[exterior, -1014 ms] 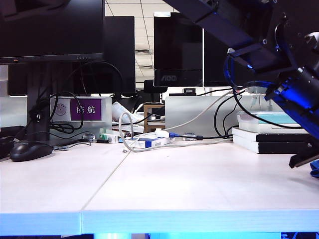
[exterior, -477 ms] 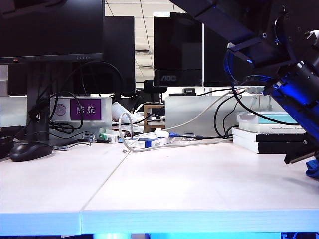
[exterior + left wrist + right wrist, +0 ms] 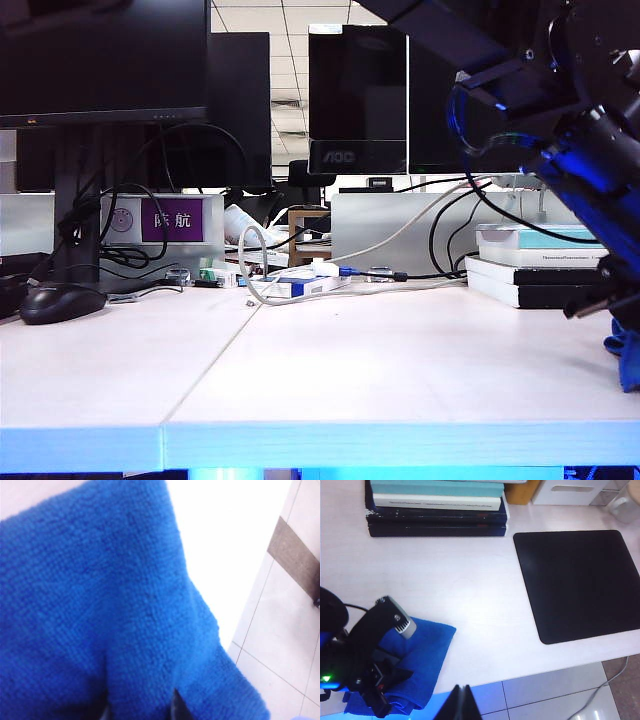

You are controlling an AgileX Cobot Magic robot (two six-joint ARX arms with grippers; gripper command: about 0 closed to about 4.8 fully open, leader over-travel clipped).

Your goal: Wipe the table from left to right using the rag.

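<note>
White table (image 3: 470, 590) edge: left gripper (image 3: 380, 685) lets go of rag (image 3: 427, 645); right gripper (image 3: 460, 707) pressed together.

Fuzzy blue cloth on the rag (image 3: 100, 620), a soft looped pile. The table (image 3: 470, 590) shows matt white and smooth. Black mat (image 3: 577, 582) looks flat, dull; monitor (image 3: 357, 95) screen glossy.

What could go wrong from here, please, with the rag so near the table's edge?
1. The rag lies at the table front edge; it might slide off.
2. The left gripper is on the rag, the right gripper well clear above: a collision is unlikely.
</note>
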